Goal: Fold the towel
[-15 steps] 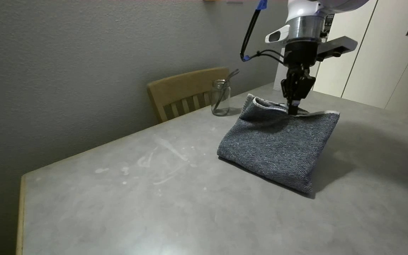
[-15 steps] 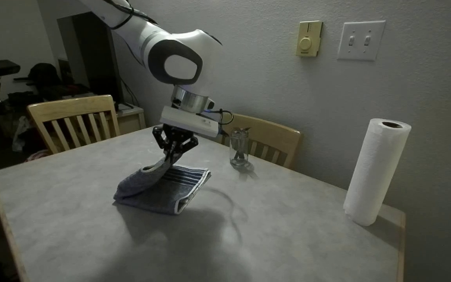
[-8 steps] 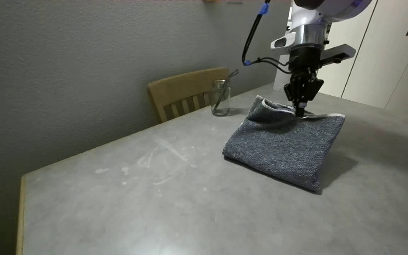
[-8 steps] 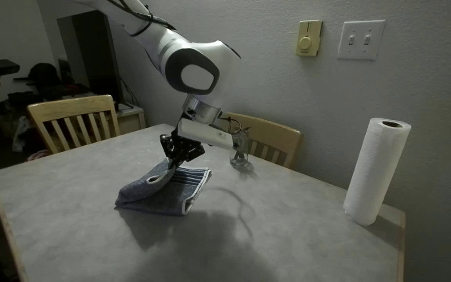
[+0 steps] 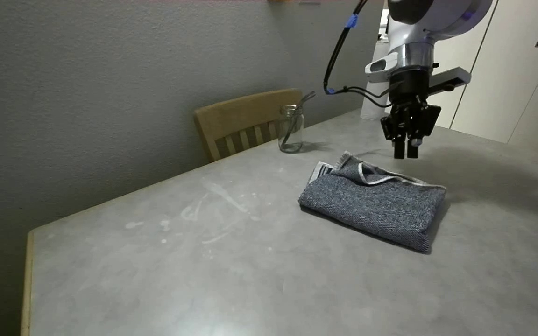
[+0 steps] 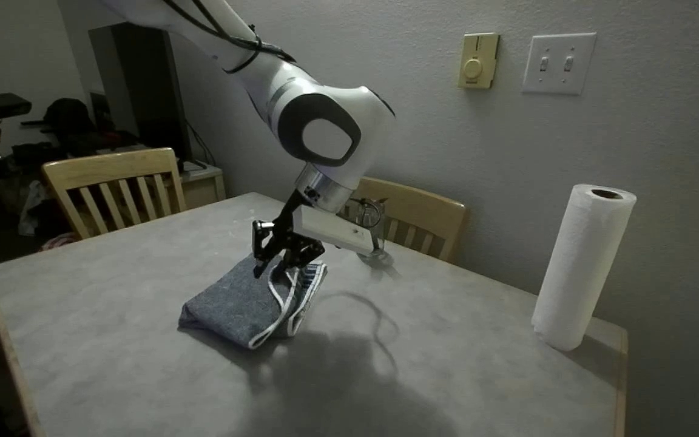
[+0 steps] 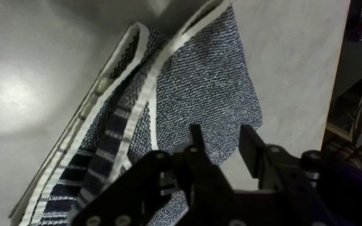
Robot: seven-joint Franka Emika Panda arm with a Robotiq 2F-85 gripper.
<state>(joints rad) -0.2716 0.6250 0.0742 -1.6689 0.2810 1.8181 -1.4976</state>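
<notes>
Grey-blue cloth, nubbly in weave and edged in white: we have the towel (image 5: 371, 214) lying on the table (image 5: 157, 280) in a folded stack, near the jar (image 5: 291, 133) but not touching it. The gripper (image 5: 405, 154) hangs just above, clear of the cloth, and its fingers (image 7: 250, 147) stand spread with nothing pinched between them.

The top flap covers most of the layers beneath, though not squarely: its hem (image 7: 149, 80) runs in a wave, buckled along part of its length, and stripes (image 7: 60, 202) on a lower layer show past it.

We take the fold to be all but made, with tidying the likely remainder. To our eye the towel should be light, limp and able to stand a firm squeeze. Its rough weave ought to catch on the fingers rather than slide. The softness cuts both ways: a flap should follow wherever it is led, yet sag and wrinkle on either side of a single pinch, and the thick folds may spring up a little.

Should the edge want squaring, we would take hold at the middle of that hem, nipping the upper layers only, and draw it out over the edge below. A deeper bite would probably catch the lower layers and drag the whole stack along. A light press might flatten the buckle.
</notes>
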